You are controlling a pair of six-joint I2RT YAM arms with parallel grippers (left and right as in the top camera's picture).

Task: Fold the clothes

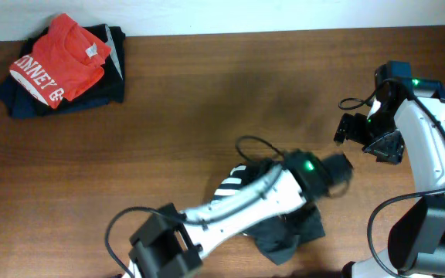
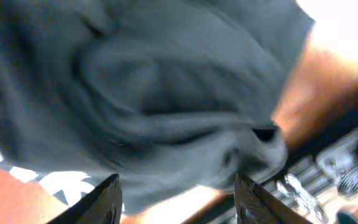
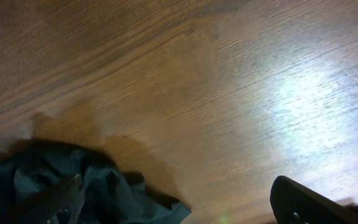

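The charcoal T-shirt (image 1: pixel 288 235) lies crumpled near the front edge, with its white lettering (image 1: pixel 230 185) showing beside my left arm. My left arm reaches across it, and my left gripper (image 1: pixel 338 174) is above the fabric. In the left wrist view the grey fabric (image 2: pixel 166 93) fills the frame, blurred. The left gripper's fingers (image 2: pixel 178 202) are partly open with nothing between them. My right gripper (image 1: pixel 348 127) is open over bare table at the right. In the right wrist view an edge of the shirt (image 3: pixel 104 193) lies at the lower left, apart from the right gripper (image 3: pixel 185 211).
A red shirt with white lettering (image 1: pixel 56 62) lies on a pile of dark folded garments (image 1: pixel 110 81) at the back left corner. The wooden table (image 1: pixel 207 100) stretches between that pile and the arms. The right arm's base (image 1: pixel 423 232) stands at the right front.
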